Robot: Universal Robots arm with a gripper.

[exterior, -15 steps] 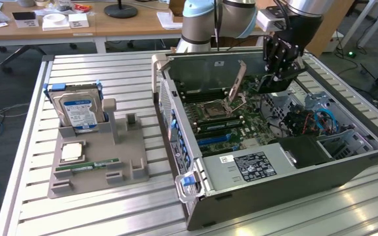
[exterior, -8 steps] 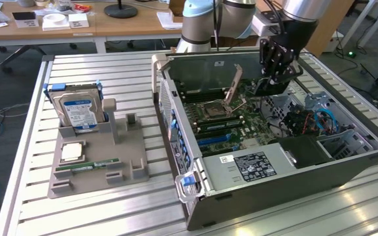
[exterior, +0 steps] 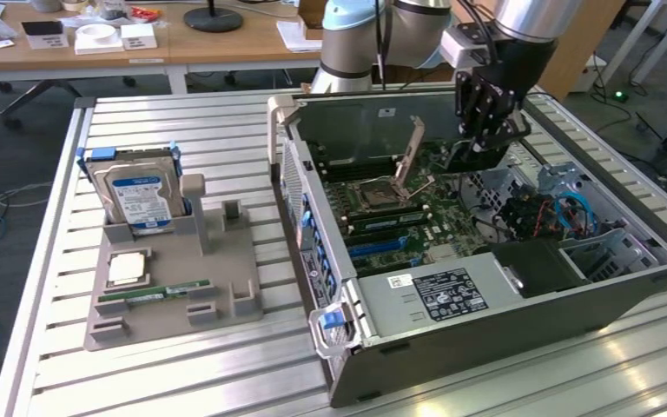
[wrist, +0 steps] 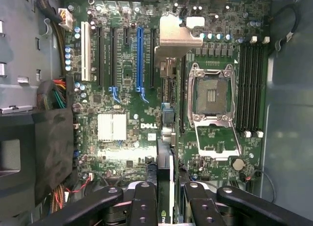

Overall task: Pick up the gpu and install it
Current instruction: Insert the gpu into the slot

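Observation:
The gpu (wrist: 165,169) appears edge-on in the wrist view as a thin dark card held between my two black fingers (wrist: 144,201). My gripper (wrist: 165,199) is shut on it. In the exterior view my gripper (exterior: 481,139) hangs inside the open computer case (exterior: 611,287), above the motherboard (exterior: 398,213), with the gpu (exterior: 471,159) as a dark piece under the fingertips. The card hovers over the board beside the long blue expansion slot (wrist: 140,55) and the black slots next to it. It is above the board and not seated in any slot.
The CPU socket (wrist: 210,96) stands with its metal lid raised. A silver-grey power supply (exterior: 542,265) and cables fill the case's near end. On the exterior view's left, a grey fixture (exterior: 235,261) holds a blue-labelled hard drive (exterior: 136,195), a chip (exterior: 125,268) and a green memory stick (exterior: 154,291).

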